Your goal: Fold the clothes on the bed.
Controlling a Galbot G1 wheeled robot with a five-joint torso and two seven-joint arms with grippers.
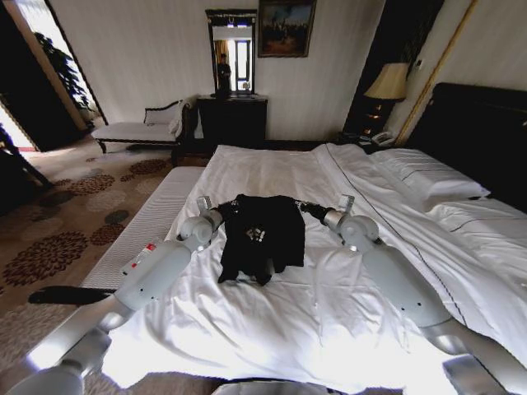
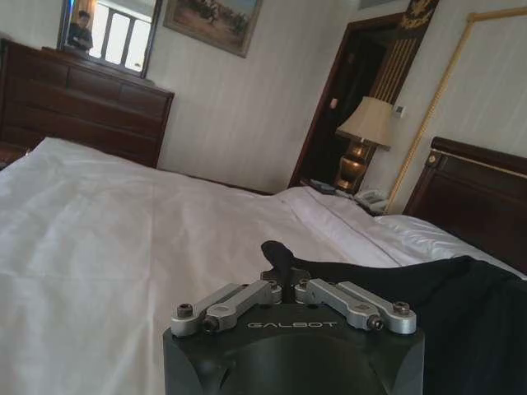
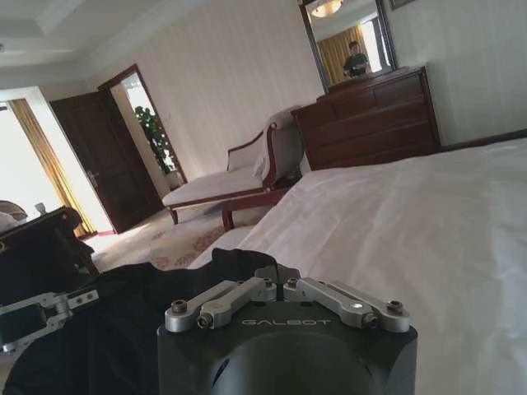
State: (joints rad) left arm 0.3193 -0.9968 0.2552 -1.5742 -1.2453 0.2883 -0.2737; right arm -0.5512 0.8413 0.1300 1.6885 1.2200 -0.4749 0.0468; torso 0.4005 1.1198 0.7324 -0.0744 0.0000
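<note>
From the head view, you have one black garment, the clothes, held up over the white bed, and two grippers at its far edge. The left gripper is on the garment's far left corner, the right gripper on its far right corner, with the shirt spread between them and trailing back toward you. I judge you are mid-fold, with both top corners taken up. The next move calls for both arms to travel together, level, so the cloth does not skew.

In the left wrist view, the left gripper has its fingers closed together on a pinch of black fabric that pokes up between them. The rest of the clothes hangs just beside it.

In the right wrist view, the right gripper meets the clothes at its tips. The fingers are in view, and they have clamped. The left gripper shows across the garment.
</note>
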